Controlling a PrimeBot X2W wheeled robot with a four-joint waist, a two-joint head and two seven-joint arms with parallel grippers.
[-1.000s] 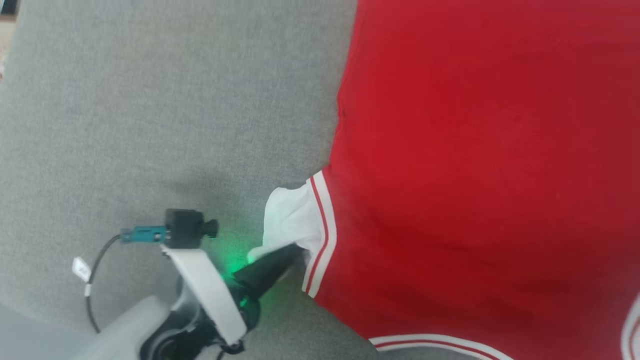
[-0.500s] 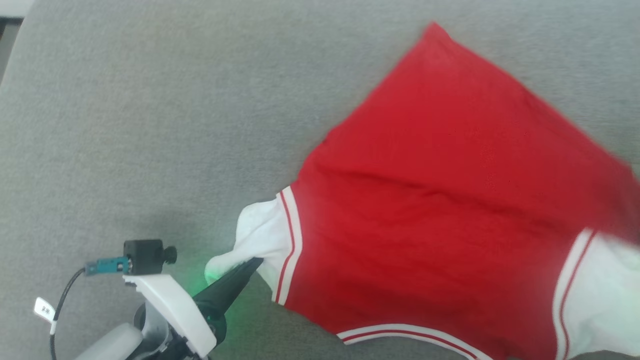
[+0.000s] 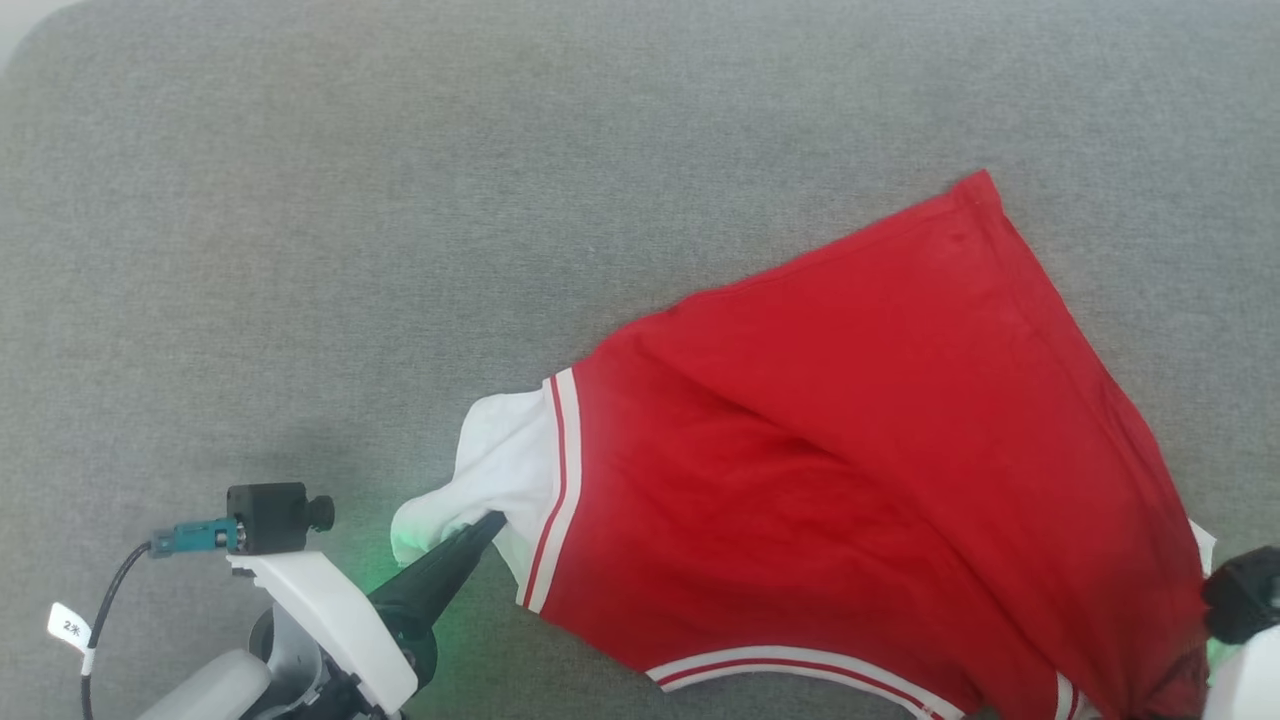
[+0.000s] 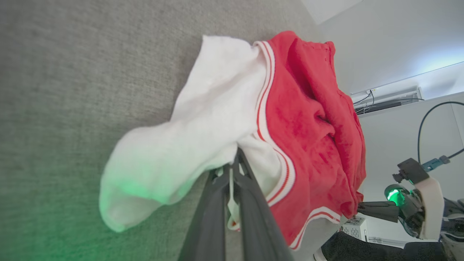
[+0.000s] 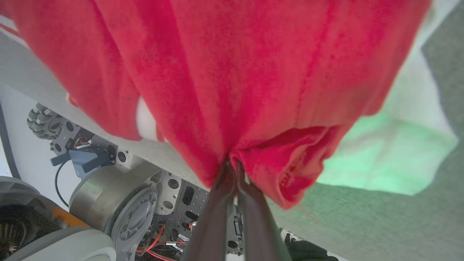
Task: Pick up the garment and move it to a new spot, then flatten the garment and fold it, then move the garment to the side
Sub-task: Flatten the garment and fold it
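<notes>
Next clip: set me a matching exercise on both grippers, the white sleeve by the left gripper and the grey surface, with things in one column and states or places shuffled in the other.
Things:
1. left gripper
2. right gripper
3. white sleeve
4. grey surface

States or places:
a. spread beneath the garment
b. shut on its red cloth
c. shut on its white cloth
d. bunched, tinted green at its tip

Pairs: 1-c, 2-b, 3-d, 4-a

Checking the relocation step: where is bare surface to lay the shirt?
Bare grey surface lies left of and beyond the garment. Crowded: the near edge, where the left pincer and right pincer clamp its fabric.
</notes>
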